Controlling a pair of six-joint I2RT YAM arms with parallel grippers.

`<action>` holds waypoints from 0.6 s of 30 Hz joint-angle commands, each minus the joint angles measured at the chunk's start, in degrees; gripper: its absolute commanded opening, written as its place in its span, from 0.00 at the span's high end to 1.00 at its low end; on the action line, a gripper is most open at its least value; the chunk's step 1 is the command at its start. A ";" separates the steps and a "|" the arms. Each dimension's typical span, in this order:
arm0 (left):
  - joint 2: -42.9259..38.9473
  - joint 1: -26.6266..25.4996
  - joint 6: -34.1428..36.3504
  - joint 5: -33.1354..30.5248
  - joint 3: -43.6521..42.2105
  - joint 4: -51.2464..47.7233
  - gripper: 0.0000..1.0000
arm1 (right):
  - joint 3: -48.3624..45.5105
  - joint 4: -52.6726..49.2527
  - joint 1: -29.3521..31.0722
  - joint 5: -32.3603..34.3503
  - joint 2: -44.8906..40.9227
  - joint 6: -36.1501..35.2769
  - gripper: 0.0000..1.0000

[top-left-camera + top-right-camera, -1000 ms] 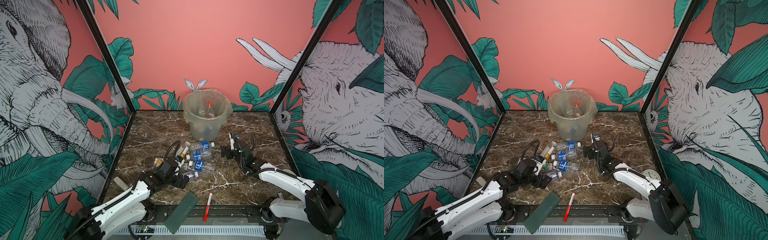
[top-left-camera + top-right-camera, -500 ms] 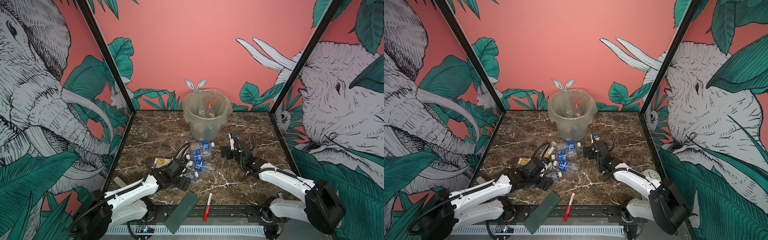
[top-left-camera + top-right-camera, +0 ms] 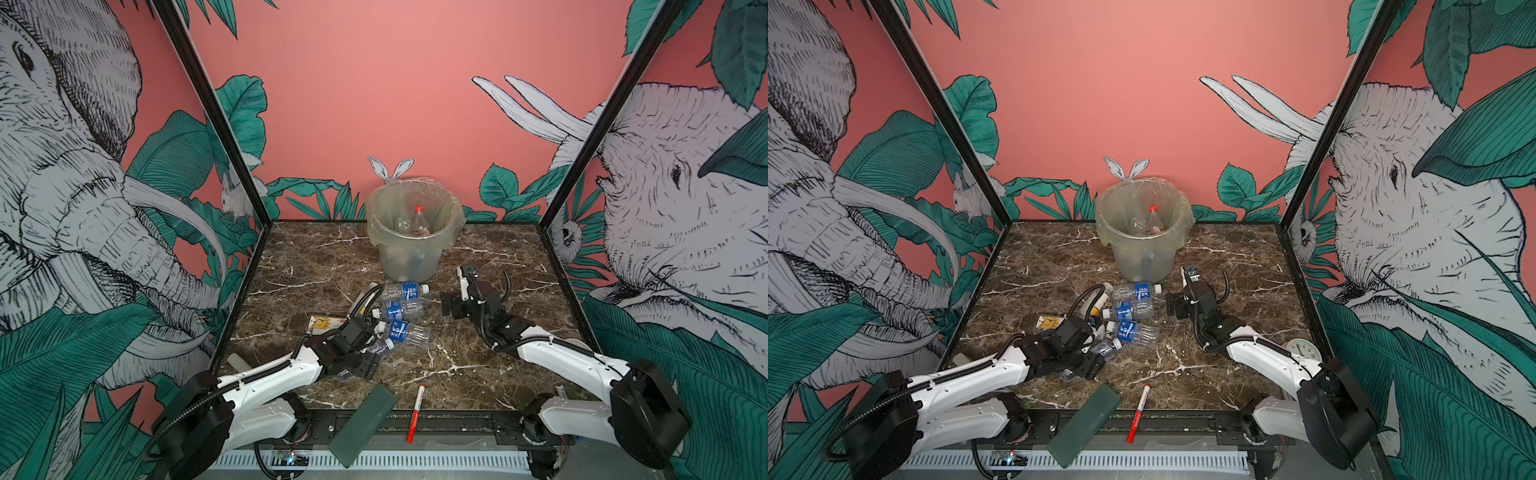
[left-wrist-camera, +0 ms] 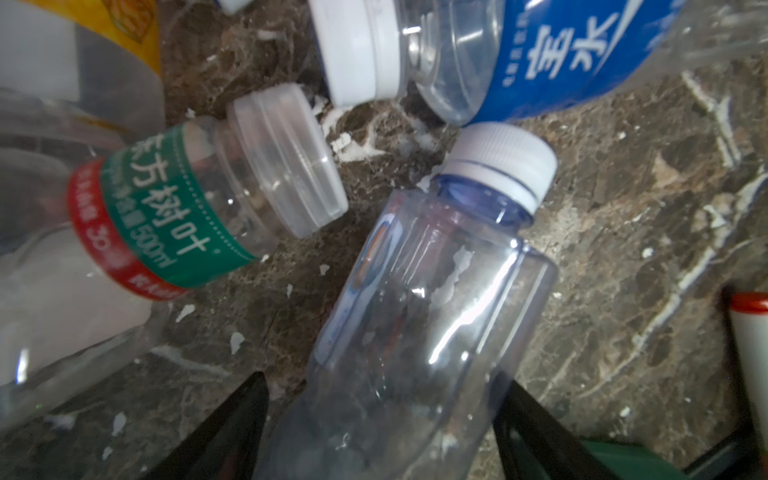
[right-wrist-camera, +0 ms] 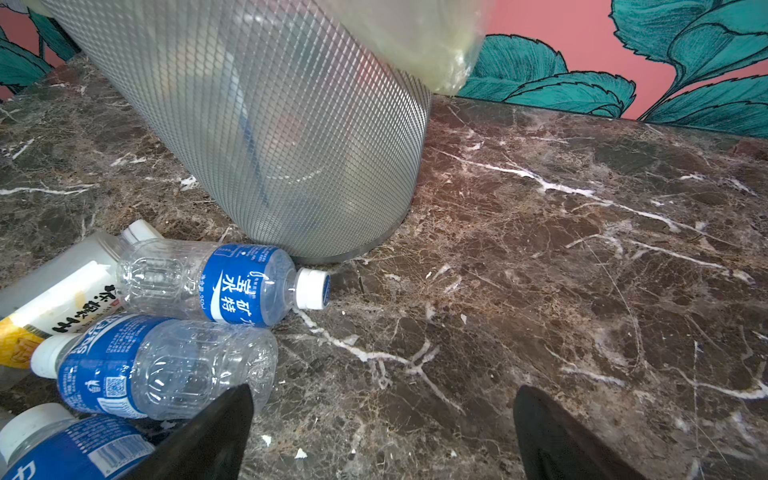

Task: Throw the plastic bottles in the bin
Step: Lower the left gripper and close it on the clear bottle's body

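Left gripper (image 4: 386,378) is straddling a clear white-capped bottle (image 4: 419,299) lying near centre-left (whether it is gripping cannot be told). Right gripper (image 5: 385,388) is hovering open-jawed and empty, near-right of the far-centre bin (image 3: 415,253).

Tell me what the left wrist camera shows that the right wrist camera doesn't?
Left wrist only: a clear white-capped bottle between the fingers of the left gripper, beside a green-labelled bottle. Right wrist only: the meshed wall of the bin and the open right gripper. Both: blue-labelled bottles and the marble tabletop.
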 commanded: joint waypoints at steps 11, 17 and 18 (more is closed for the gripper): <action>4.16 -1.83 0.77 -0.63 3.41 -1.78 0.21 | 1.46 0.81 -0.26 0.22 -0.24 0.17 0.01; 6.18 -2.50 0.78 -1.15 4.20 -2.00 0.24 | 1.46 0.83 -0.25 0.09 -0.27 0.17 0.00; 6.47 -2.72 0.77 -1.41 4.33 -2.09 0.24 | 1.45 0.83 -0.26 0.09 -0.37 0.16 0.01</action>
